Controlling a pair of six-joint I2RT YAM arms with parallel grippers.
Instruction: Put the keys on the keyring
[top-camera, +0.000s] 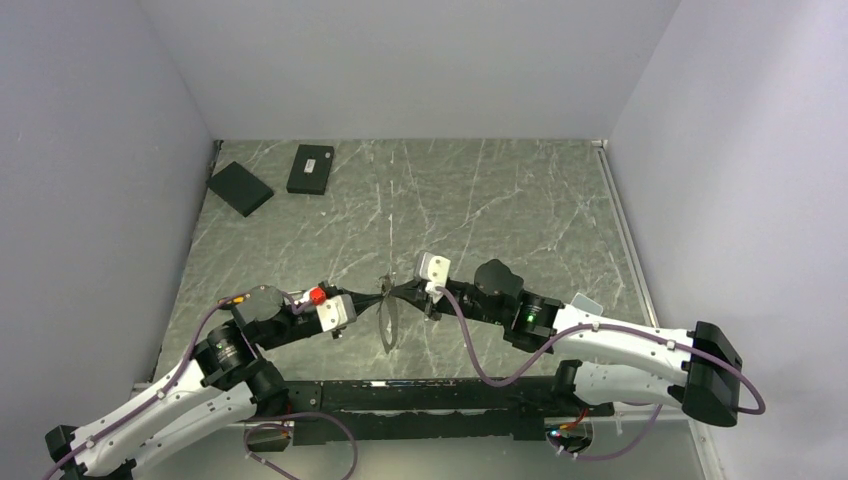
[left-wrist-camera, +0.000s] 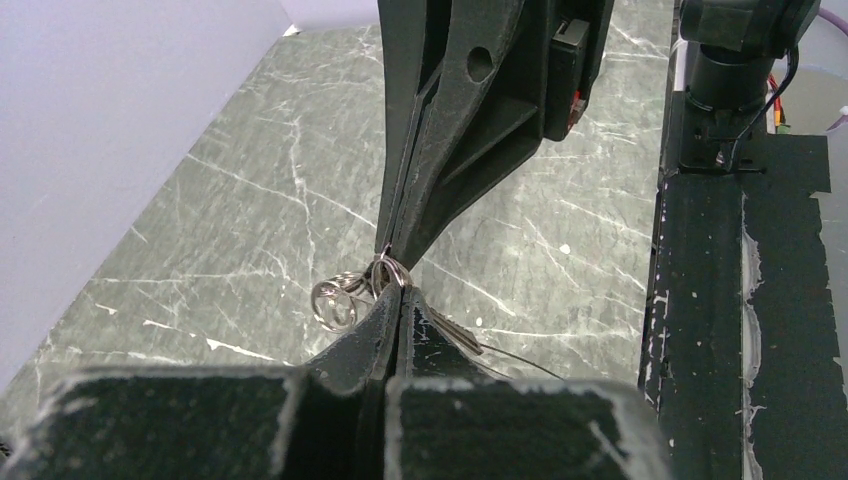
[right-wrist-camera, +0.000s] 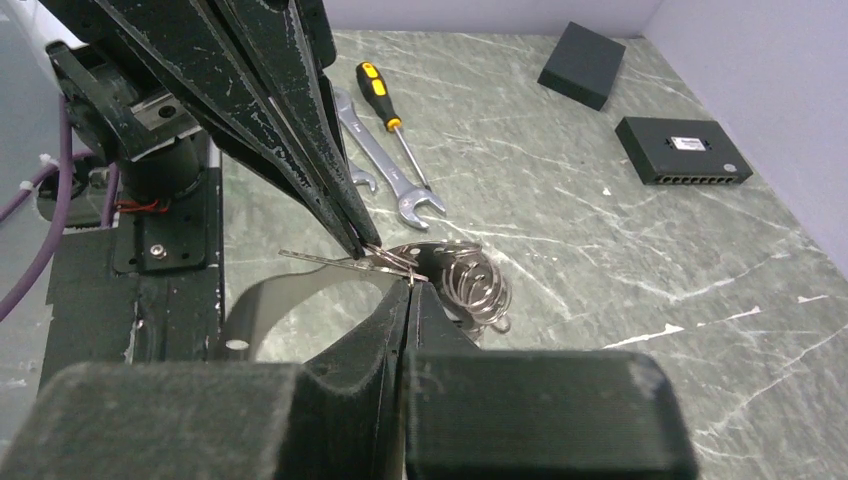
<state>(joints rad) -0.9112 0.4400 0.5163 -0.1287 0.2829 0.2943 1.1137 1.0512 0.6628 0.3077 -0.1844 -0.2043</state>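
At the far left corner of the surface (top-camera: 520, 200), a plain black box (top-camera: 240, 188), set askew. Just right of it, a labelled black box (top-camera: 311, 169) with a row of small openings along one side. Both closed and apart from each other; contents not to be told.

Nearer on the left side, seen past the left arm in the right wrist view, two silver wrenches (right-wrist-camera: 385, 165) side by side and touching. Just beside them a yellow-and-black screwdriver (right-wrist-camera: 384, 98). All flat on the marble.

Toward the middle, over the near half of the surface, the left gripper (left-wrist-camera: 397, 297):
- fingers pressed together with no gap;
- tips pinched on the keys (right-wrist-camera: 320, 261), one flat blade jutting out sideways from the pinch;
- meets the right gripper tip to tip.

At the meeting point, the keyring (right-wrist-camera: 470, 283): thin wire loops coiled together, held up off the surface, hanging just beside the fingers.

Below the bunch, a pale grey strip (right-wrist-camera: 262, 300) with a hole near its end, curving away. Hanging, not resting on the marble.

Then the right gripper (right-wrist-camera: 411, 287): fingers likewise shut tight, clamped on the wire of the keyring at the very tips, pointing left toward the other gripper.
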